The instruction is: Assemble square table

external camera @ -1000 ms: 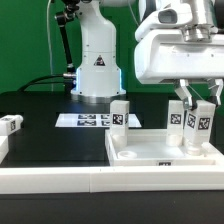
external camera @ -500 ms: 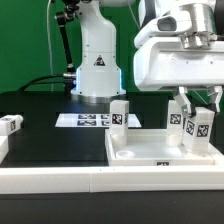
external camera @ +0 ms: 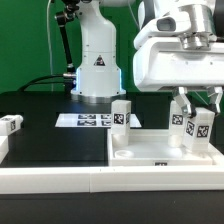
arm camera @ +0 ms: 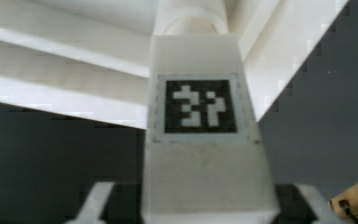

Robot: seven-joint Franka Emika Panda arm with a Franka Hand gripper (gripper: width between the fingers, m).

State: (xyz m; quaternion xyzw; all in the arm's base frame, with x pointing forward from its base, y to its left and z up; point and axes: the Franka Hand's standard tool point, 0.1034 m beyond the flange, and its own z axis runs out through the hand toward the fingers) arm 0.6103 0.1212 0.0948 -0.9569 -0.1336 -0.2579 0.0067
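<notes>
The square table's white slab (external camera: 150,150) lies face up at the exterior view's right. One tagged white leg (external camera: 120,113) stands at its far left corner and another (external camera: 177,118) near its far right. My gripper (external camera: 198,104) is opening around a third leg (external camera: 201,128), which leans over the slab's right corner. In the wrist view that leg (arm camera: 201,105) fills the middle between my fingers (arm camera: 108,205), with the slab's rim (arm camera: 60,60) behind it. A fourth leg (external camera: 10,125) lies on the table at the far left.
The marker board (external camera: 85,120) lies flat behind the slab, in front of the robot base (external camera: 97,65). A long white border wall (external camera: 90,185) runs along the front. The table surface is black.
My gripper has come down a little with the leg between its fingers. The slab and the two legs standing on it have shifted slightly right.
</notes>
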